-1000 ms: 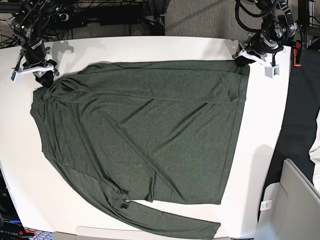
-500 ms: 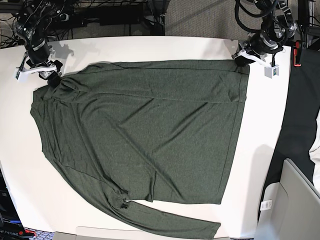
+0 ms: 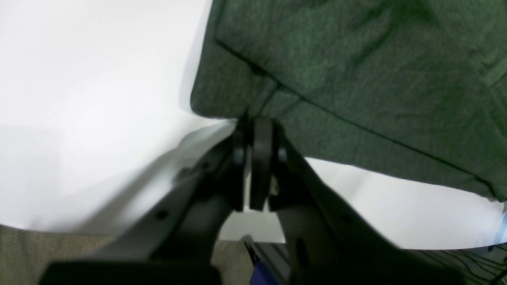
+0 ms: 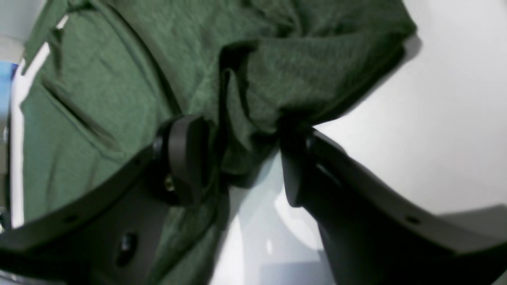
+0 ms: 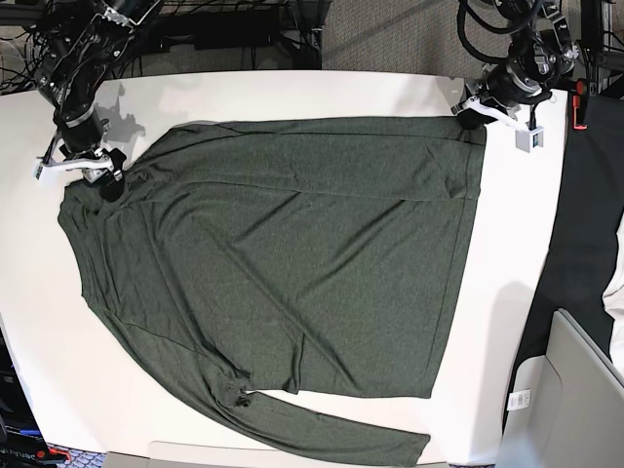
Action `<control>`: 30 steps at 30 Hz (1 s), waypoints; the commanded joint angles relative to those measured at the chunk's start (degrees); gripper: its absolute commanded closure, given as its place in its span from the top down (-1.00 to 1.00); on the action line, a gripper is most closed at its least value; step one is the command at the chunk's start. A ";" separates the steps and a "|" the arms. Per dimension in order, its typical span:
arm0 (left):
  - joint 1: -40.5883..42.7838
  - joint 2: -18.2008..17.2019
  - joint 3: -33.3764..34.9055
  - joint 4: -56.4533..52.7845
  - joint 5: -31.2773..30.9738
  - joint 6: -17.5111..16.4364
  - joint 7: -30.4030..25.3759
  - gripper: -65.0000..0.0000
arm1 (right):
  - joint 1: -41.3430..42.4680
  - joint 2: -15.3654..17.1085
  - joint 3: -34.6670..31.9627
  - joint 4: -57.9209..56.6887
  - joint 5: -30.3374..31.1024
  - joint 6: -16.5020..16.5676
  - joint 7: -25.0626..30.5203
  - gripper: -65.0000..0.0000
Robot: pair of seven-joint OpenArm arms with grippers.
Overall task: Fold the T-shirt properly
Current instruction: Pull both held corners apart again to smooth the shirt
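The dark olive T-shirt (image 5: 283, 263) lies spread flat on the white table (image 5: 292, 93), one long sleeve trailing along the near edge. At the far right hem corner my left gripper (image 5: 471, 114) is shut on the fabric; in the left wrist view its fingertips (image 3: 255, 130) pinch the edge of the T-shirt (image 3: 356, 71). My right gripper (image 5: 105, 178) is at the far left shoulder. Its jaws stand open in the right wrist view, with a bunched fold of the T-shirt (image 4: 257, 79) between the fingers (image 4: 186, 158).
A black cloth (image 5: 585, 244) hangs off the table's right side. A grey bin (image 5: 580, 390) stands at the lower right, with a white tag (image 5: 520, 398) beside it. Cables and stands crowd the floor behind the far edge.
My right gripper has moved nearer along the left shoulder and opened its jaws over the fabric. The left gripper has stayed shut at the hem corner.
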 commanded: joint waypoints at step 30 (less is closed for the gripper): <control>7.61 -3.11 -0.60 8.96 -0.17 0.03 -0.18 -1.00 | -15.50 1.94 7.04 16.12 9.23 4.65 -3.33 -0.98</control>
